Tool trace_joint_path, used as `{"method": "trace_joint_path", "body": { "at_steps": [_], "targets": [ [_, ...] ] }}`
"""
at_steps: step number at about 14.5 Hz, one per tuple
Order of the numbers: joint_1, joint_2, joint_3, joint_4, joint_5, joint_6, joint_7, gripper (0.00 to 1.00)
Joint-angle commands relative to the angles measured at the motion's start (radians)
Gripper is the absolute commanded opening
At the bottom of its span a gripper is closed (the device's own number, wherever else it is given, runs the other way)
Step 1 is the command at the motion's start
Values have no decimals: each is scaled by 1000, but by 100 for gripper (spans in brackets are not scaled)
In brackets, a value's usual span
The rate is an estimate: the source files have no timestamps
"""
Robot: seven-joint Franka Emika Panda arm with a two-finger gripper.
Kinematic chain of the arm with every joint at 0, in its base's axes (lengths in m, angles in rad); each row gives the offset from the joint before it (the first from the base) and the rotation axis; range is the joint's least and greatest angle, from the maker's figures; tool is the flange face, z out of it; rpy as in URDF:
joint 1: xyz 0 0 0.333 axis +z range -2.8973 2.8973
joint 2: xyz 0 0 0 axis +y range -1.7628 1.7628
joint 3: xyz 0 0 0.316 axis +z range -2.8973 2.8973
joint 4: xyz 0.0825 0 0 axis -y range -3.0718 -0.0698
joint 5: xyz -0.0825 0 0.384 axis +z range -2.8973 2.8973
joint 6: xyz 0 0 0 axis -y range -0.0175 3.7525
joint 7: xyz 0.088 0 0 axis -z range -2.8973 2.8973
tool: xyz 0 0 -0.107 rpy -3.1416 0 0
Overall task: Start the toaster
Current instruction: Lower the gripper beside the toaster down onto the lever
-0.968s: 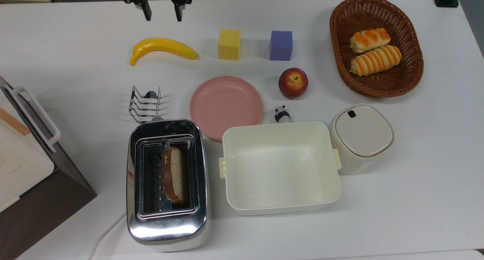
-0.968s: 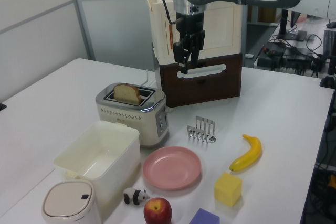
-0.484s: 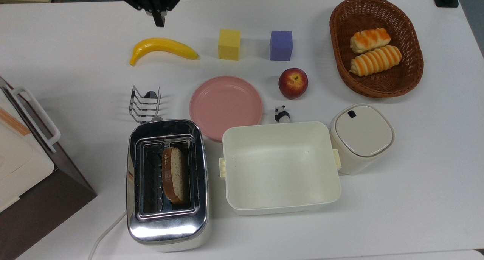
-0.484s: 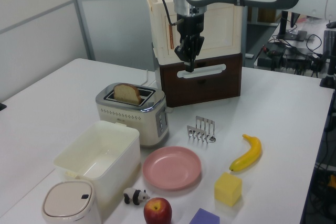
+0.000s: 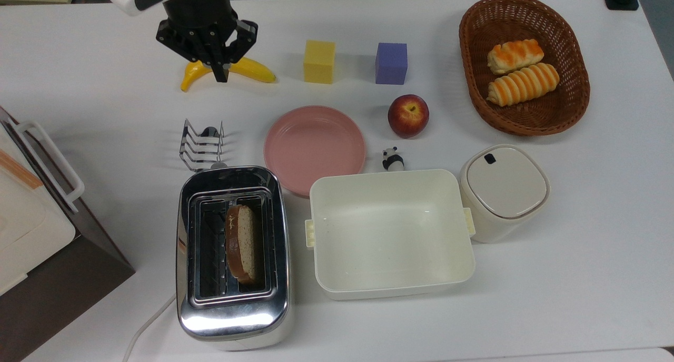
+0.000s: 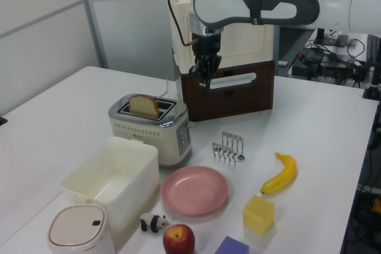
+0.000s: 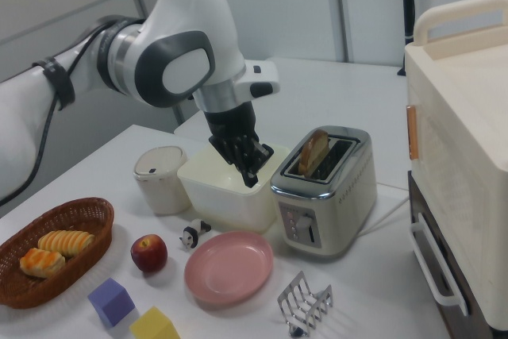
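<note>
**Gripper closing up and heading in, toaster not started yet**

The toaster (image 5: 233, 256) is sitting at the near edge of the table in the top view, toward the top view's left, with the cream tub (image 5: 392, 233) just beside it on the top view's right and the wire toast rack (image 5: 201, 145) just past its far end. A slice of bread (image 5: 243, 243) is standing high in one slot, so I'm guessing the lever is still up and nothing is toasting yet.

What's changing: a second ago the gripper (image 5: 220, 73) was hanging at the far edge with its fingers spread. Now they're pressed together into one point, holding nothing, and the arm is coming nearer, hovering over the banana (image 5: 256, 71). It's still well apart from the toaster.

Looks like it's setting up to poke the lever down with closed fingertips, probably on the control end facing the rack (image 7: 302, 226).
</note>
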Motion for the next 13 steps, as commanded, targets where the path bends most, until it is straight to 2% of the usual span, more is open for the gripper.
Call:
{"method": "trace_joint_path", "body": {
  "at_steps": [1, 3, 13],
  "targets": [
    [-5, 14, -7, -18, -9, 25, -19, 0],
    [-7, 31, -6, -20, -29, 43, -17, 0],
    [-28, 99, -11, -12, -37, 126, -20, 0]
  ]
}}
